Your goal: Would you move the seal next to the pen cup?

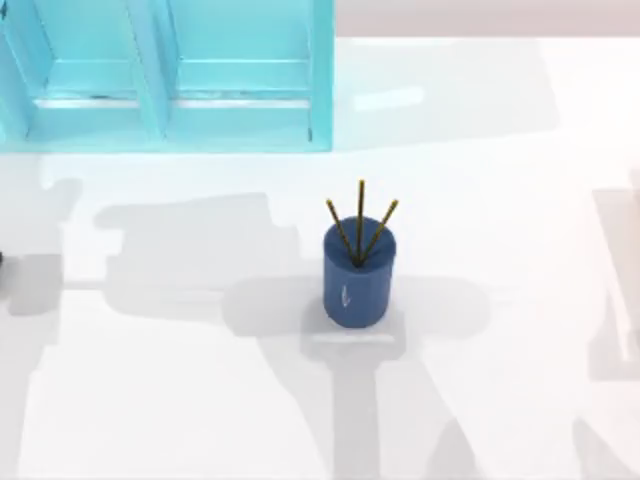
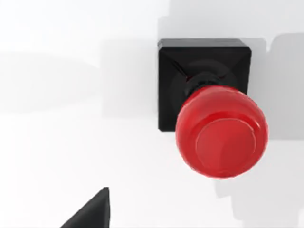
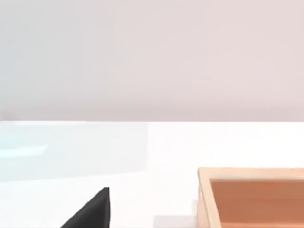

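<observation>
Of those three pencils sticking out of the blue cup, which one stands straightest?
The middle pencil in the pen cup: in the top view it points straight up, while its two neighbours fan outward to either side.

Turquoise cabinet, wooden box, white table

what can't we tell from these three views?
- Left gripper: open or shut; the left wrist view's edge cuts it to one dark finger tip.
- Right gripper: same; in the right wrist view, one finger tip.
- Seal position relative to the pen cup: they share no view.
- Wooden tray: cut by the right wrist view's edge, contents unseen.
</observation>
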Motion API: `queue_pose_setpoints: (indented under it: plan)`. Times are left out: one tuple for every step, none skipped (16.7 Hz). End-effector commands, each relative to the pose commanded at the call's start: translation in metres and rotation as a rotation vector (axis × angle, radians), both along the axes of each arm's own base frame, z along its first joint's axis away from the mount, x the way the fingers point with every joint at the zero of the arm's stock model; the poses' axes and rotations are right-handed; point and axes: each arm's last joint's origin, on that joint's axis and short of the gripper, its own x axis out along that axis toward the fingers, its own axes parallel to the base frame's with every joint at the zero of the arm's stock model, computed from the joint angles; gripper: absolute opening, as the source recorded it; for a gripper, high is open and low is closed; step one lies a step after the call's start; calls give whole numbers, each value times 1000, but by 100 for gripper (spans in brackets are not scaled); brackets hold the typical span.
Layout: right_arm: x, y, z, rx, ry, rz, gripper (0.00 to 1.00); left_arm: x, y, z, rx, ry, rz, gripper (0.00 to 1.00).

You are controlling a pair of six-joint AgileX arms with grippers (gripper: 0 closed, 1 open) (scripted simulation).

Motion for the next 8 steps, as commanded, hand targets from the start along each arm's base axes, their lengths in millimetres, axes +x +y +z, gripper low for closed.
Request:
queue_pose_setpoints:
  plan:
    - [0, 0, 0, 0, 0, 0, 100, 1, 1, -7, -1, 4, 2, 100]
    - [0, 0, 0, 0, 0, 0, 100, 1, 1, -17, -1, 6, 2, 100]
    - [0, 0, 0, 0, 0, 0, 100, 2, 1, -28, -1, 4, 2, 100]
    - [0, 0, 0, 0, 0, 0, 100, 3, 1, -40, 1, -3, 2, 100]
    - [0, 0, 0, 0, 0, 0, 100, 4, 2, -53, 2, -10, 2, 100]
    - [0, 0, 0, 0, 0, 0, 100, 4, 2, -66, 3, -13, 2, 100]
    - [0, 0, 0, 0, 0, 0, 100, 2, 2, -77, 2, -10, 2, 100]
    - [0, 0, 0, 0, 0, 0, 100, 1, 2, -86, 1, -5, 2, 100]
